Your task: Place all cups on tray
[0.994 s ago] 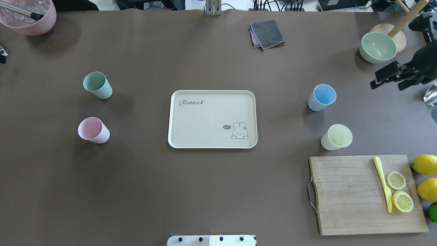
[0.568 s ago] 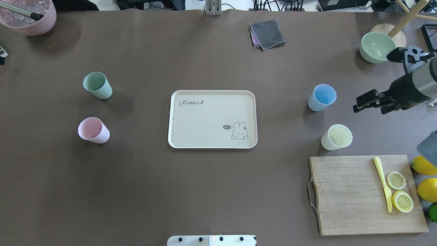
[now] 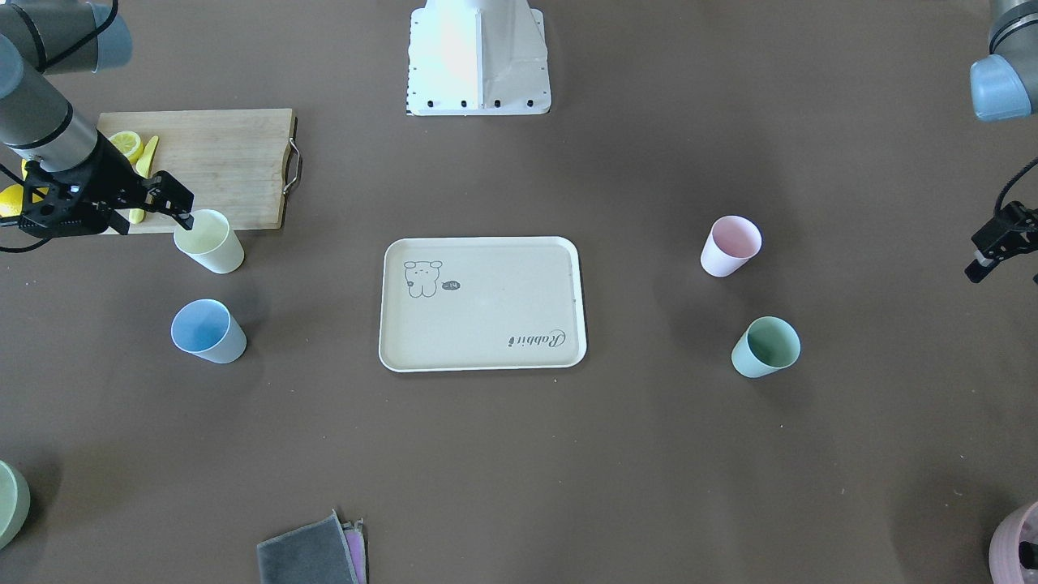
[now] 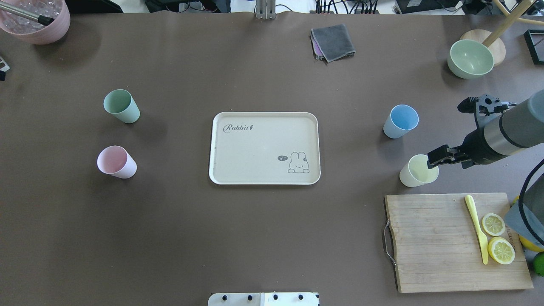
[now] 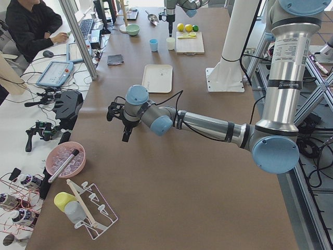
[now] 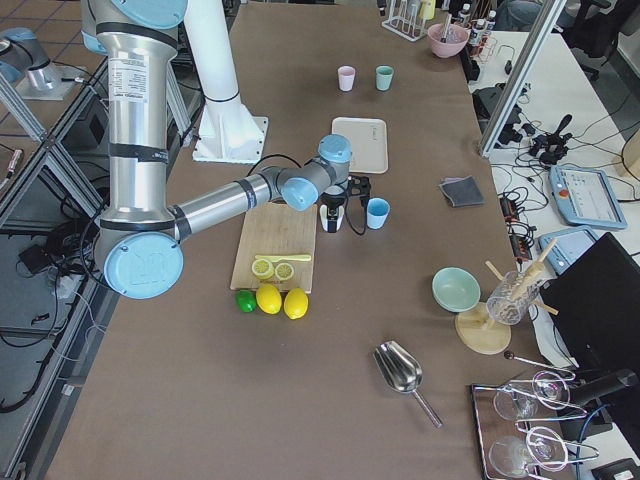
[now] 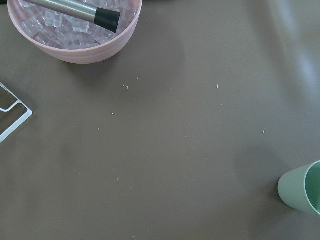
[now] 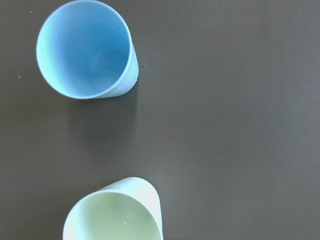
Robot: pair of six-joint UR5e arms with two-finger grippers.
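Over on the right side of the overhead view, the right gripper hangs with its fingers spread wide. The leading fingertip is right above the pale yellow cup, at the rim's 2 o'clock. The cup's upright, mouth up, so I'd guess a straight drop straddles its wall. The tray sits well apart at the cup's 9 o'clock, and the blue cup is near its 11.

Both arms were brushed silver-grey tubes joined by pale blue round caps, with printed labels on the thick upper segments. The right arm ended in a black, angular end effector, a thin black cable looping alongside. The white base showed dark screws.
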